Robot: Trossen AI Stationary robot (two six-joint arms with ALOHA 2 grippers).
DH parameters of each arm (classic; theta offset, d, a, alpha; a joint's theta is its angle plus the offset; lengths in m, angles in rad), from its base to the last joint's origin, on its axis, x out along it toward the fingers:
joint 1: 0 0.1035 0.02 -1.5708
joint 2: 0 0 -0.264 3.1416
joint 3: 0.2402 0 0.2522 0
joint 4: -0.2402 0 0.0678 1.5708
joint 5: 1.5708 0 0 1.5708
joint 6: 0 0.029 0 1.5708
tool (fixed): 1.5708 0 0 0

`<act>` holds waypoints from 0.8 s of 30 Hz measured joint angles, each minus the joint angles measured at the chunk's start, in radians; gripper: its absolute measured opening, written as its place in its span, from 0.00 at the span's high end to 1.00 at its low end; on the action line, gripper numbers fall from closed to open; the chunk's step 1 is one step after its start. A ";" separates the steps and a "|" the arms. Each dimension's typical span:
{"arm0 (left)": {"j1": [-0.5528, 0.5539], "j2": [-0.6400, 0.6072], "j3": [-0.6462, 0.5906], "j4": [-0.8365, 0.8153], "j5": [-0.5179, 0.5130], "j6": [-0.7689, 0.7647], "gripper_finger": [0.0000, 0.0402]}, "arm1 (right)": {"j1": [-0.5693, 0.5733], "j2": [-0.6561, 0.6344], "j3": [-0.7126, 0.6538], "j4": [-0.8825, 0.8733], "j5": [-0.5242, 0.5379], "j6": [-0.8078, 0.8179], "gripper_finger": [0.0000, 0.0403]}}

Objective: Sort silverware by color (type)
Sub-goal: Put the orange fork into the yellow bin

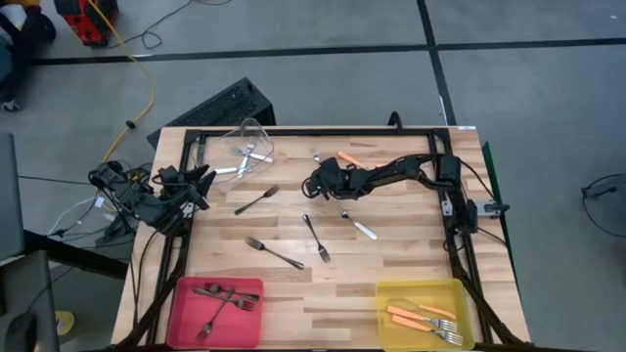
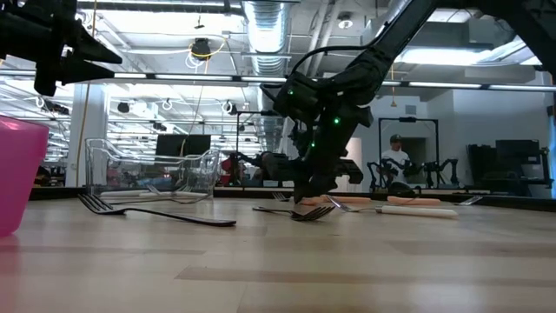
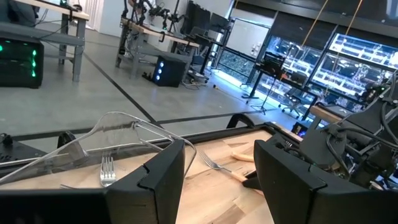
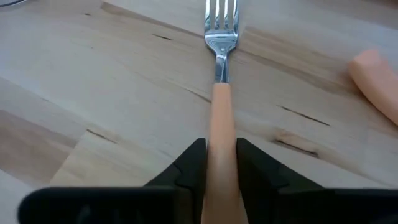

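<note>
right gripper (image 4: 221,165), fingers pinching orange-handled fork (image 4: 220,106) (flat on table (image 4: 93,93))

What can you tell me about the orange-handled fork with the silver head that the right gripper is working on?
The orange-handled fork with the silver head has a slim, matte, plastic-looking handle and a shiny metal neck ending in four tines. It lies flat on the wooden table, tines pointing away from the right gripper. The gripper's two dark fingers press on either side of the handle, near the end opposite the head. A second orange handle lies nearby, apart from it. From above, it sits in the table's far middle part.
</note>
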 joint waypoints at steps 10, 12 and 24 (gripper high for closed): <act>0.000 0.000 0.000 0.000 -0.001 0.000 0.56 | 0.001 0.001 0.000 -0.003 -0.003 0.011 0.77; 0.000 0.000 0.000 0.000 -0.001 0.000 0.56 | 0.001 -0.008 0.000 -0.003 0.002 0.010 0.77; 0.000 0.000 0.000 -0.001 -0.001 -0.003 0.56 | 0.003 -0.120 -0.006 -0.022 -0.031 -0.058 0.77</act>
